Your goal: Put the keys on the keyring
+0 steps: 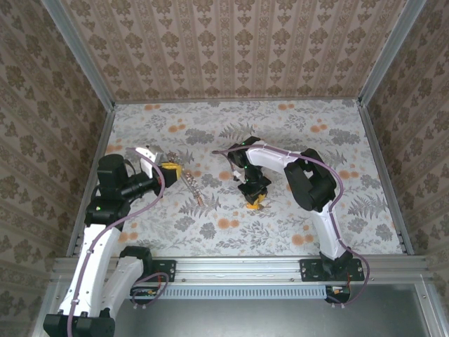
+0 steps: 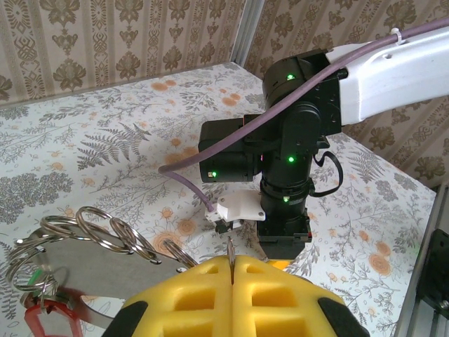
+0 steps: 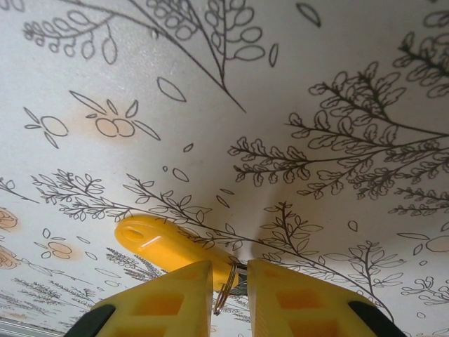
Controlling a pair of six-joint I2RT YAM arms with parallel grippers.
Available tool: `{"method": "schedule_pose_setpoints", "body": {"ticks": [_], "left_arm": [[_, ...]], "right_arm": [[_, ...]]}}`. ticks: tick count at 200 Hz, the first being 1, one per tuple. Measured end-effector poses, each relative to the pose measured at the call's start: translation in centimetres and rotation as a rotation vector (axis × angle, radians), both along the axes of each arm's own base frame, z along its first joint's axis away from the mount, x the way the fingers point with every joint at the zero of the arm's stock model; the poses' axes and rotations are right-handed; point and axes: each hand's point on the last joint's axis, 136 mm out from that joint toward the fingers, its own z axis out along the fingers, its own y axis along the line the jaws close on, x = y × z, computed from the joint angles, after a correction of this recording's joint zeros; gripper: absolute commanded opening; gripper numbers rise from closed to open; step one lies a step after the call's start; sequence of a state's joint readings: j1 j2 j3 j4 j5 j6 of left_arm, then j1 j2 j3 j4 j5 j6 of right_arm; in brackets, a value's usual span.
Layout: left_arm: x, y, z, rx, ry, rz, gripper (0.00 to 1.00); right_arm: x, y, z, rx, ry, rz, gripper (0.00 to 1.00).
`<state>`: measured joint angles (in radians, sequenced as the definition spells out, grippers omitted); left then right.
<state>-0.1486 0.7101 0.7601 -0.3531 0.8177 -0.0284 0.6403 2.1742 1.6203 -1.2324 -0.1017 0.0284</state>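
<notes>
Your left arm [image 1: 95, 246] rises from its base and bends inward, the left tool [image 1: 170, 168] pointing right with fingers pressed together, while your right arm [image 1: 309, 184] folds toward the centre, the right tool [image 1: 256, 201] aimed straight down, fingers narrowly apart.

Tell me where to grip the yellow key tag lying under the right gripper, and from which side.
Probably best to grip the yellow tag at its near end, where the small ring joins it, coming straight down from above. It lies flat on the table, so only its thin side edges offer opposing faces. The right gripper hangs there, a finger on each side of the ring.
</notes>
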Motion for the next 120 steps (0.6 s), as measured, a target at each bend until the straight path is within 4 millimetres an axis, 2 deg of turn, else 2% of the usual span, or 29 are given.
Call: {"method": "schedule_pose_setpoints", "body": {"ticks": [120], "left_arm": [[-0.10, 0.01, 0.12, -0.001, -0.006, 0.000, 0.00]], "right_arm": [[0.12, -0.30, -0.02, -0.014, -0.007, 0.004, 0.17]]}}
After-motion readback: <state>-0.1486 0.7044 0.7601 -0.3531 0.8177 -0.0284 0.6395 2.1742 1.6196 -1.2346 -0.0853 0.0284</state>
